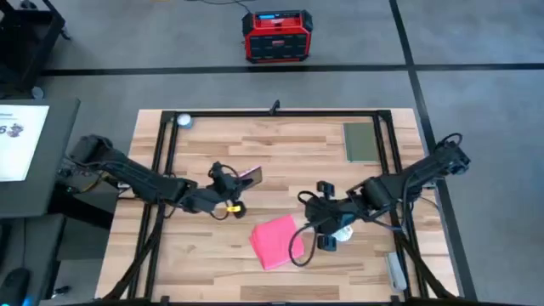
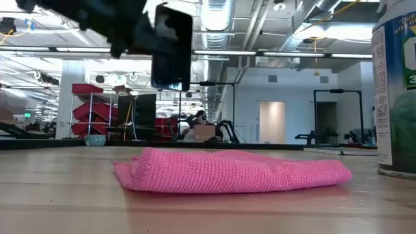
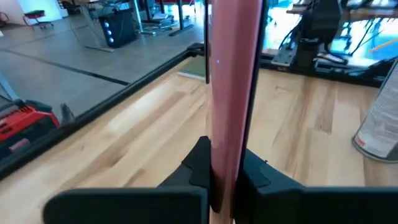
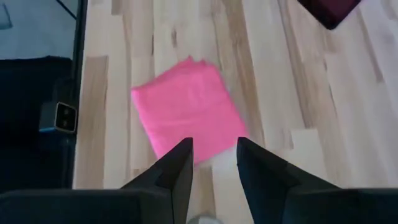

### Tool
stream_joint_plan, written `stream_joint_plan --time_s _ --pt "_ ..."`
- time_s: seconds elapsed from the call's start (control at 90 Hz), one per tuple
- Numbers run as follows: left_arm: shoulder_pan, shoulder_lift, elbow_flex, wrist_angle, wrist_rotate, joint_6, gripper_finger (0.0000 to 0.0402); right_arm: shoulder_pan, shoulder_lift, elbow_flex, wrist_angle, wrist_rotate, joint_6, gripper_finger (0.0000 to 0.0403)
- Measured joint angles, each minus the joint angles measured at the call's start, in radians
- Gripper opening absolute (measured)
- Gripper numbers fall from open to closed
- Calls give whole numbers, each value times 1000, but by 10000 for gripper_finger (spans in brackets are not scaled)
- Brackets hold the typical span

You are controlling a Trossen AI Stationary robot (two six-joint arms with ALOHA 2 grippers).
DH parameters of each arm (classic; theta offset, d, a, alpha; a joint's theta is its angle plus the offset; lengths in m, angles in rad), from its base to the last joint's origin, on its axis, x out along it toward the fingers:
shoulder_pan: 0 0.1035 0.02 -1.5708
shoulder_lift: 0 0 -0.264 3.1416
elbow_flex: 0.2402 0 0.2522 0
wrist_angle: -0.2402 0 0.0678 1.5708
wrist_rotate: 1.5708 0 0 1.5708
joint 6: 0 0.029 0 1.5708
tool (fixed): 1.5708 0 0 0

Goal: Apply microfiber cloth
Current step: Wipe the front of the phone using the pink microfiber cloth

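Observation:
The microfiber cloth (image 1: 276, 240), bright pink and folded, lies flat on the wooden table near its front middle; the low view shows the cloth (image 2: 234, 170) as a low heap. My right gripper (image 4: 214, 163) hovers open just right of the cloth (image 4: 186, 115), touching nothing. My left gripper (image 1: 231, 187) is shut on a pale-pink phone (image 1: 249, 176) with a dark face. It holds the phone (image 2: 172, 49) up, left of the table's middle. My left gripper pinches the phone between its two fingers, one on each broad face (image 3: 225, 155), at the end nearest the wrist. The fingers reach in about level from the table's left. The phone stands on edge, pointing away from the gripper, lifted clear of the table.
An olive-green pad (image 1: 361, 142) lies at the far right. A white canister (image 2: 396, 84) stands near my right gripper. A small pale round object sits at the far left corner. Black frame rails (image 1: 161, 170) run along both sides. A red box (image 1: 277, 36) stands on the floor beyond.

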Motion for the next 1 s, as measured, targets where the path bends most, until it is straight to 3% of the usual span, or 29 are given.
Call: stream_joint_plan --time_s 0.178,0.344,0.756,1.0 --pt "-7 -17 -51 15 5 -11 3 -57 71 -66 139 -116 -85 114" --pt "-9 -18 -51 0 5 1 3 -83 200 -73 170 -144 -138 123" --pt "4 -24 -51 -81 6 -5 3 -131 401 -73 266 -168 -133 259" --pt "17 -67 -50 -136 2 -7 3 -140 409 -72 343 -206 -133 275"
